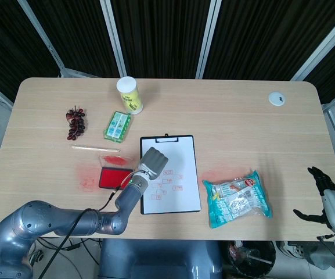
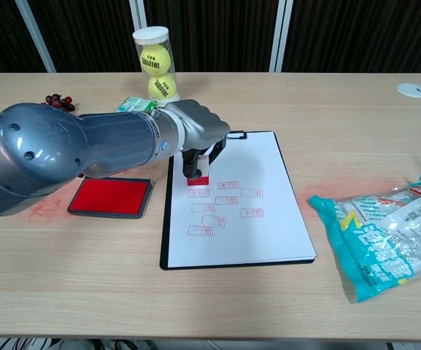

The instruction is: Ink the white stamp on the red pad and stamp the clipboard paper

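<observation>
My left hand (image 2: 198, 135) (image 1: 153, 160) grips the white stamp (image 2: 198, 174), whose red base sits low over the upper left of the clipboard paper (image 2: 243, 200) (image 1: 176, 180). Whether the base touches the sheet I cannot tell. Several red stamp marks (image 2: 221, 208) show on the paper below the stamp. The red ink pad (image 2: 111, 197) (image 1: 114, 178) lies open left of the clipboard. In the head view the hand hides the stamp. My right hand (image 1: 324, 197) hangs open over the table's front right corner, far from everything.
A tennis ball tube (image 2: 155, 63) stands behind the clipboard, with a green box (image 1: 117, 125), grapes (image 1: 75, 122) and a thin stick (image 1: 94, 149) at left. A snack bag (image 2: 385, 237) lies at right. A white round cap (image 1: 276, 98) sits far right.
</observation>
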Controlling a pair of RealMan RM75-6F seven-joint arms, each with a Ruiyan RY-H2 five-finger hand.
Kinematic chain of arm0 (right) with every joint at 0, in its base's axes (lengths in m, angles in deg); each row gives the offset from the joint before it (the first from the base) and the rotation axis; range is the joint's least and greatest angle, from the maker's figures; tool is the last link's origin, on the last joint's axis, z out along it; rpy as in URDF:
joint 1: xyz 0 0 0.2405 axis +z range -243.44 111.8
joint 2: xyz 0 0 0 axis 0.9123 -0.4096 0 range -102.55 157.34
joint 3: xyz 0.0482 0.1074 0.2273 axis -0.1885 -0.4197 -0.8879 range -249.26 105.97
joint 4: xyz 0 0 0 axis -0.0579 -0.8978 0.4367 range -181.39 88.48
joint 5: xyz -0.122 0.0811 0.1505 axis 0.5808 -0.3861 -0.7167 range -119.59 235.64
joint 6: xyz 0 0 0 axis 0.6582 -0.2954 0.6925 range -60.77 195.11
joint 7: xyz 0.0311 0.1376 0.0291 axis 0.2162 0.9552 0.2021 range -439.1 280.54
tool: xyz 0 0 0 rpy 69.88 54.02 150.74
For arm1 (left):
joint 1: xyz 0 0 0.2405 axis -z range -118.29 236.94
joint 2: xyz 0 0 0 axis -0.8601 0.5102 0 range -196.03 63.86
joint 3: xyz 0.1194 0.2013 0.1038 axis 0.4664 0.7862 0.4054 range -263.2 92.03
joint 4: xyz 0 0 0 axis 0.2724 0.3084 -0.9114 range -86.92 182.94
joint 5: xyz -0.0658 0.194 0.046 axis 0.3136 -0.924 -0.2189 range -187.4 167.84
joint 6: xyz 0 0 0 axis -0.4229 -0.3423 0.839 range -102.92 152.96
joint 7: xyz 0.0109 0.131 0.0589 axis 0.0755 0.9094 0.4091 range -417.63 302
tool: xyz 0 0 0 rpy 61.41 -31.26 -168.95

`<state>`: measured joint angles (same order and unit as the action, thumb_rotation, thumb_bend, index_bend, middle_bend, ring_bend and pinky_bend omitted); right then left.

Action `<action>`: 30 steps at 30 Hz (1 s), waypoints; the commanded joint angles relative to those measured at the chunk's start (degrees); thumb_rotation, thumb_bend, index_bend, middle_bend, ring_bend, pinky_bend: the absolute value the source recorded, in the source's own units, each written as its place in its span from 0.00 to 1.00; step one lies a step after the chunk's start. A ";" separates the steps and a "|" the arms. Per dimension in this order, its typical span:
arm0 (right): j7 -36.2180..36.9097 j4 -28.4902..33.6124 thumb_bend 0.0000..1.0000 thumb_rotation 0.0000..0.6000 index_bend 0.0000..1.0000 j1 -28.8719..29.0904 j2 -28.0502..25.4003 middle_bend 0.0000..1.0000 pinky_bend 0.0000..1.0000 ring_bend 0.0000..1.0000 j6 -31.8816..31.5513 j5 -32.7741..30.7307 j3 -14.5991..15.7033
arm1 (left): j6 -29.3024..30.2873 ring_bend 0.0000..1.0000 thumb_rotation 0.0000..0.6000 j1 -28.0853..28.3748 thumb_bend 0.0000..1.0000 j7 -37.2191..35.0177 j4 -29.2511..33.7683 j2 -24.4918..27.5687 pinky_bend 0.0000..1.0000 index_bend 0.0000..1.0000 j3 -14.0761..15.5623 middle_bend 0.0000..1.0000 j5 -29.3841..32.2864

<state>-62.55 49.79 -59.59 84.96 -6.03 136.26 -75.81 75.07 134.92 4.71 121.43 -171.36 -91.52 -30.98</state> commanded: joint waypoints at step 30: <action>0.45 0.00 0.20 1.00 0.06 -0.30 -0.09 0.00 0.14 0.00 -0.51 0.34 0.06 | 1.19 0.97 1.00 0.20 0.50 -0.69 1.98 1.60 1.00 0.76 0.14 0.84 -0.35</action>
<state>-62.11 49.79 -59.89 84.87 -6.53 136.60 -75.75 76.17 135.14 4.12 123.29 -169.88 -91.31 -31.24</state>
